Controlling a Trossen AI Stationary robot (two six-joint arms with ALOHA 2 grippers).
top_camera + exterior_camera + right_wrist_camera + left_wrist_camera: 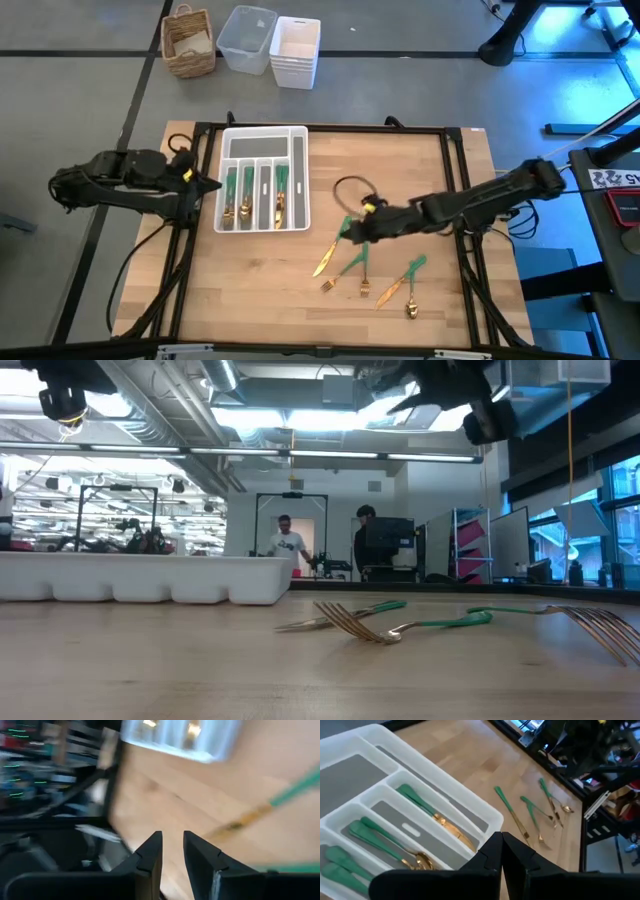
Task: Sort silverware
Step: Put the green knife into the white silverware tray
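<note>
I am holding my right gripper above the wooden table, over the loose silverware lying near the table's front middle; my right wrist view shows its fingers standing a little apart with nothing between them. My left gripper is waiting at the left edge of the white tray, and the left wrist view shows its fingers pressed together, empty. The high view is showing the tray's long compartments with sorted pieces inside, which the low view is hiding behind the tray wall. The low view is instead showing fork tines raised off the wood, a detail lost from above. The left wrist view is showing green handles lying lengthwise in the compartments, with gold heads toward the gripper. Beyond the table, the high view is showing a wicker basket and white bins on the grey floor. The low view is showing two people standing far back in the room, under ceiling lights.
</note>
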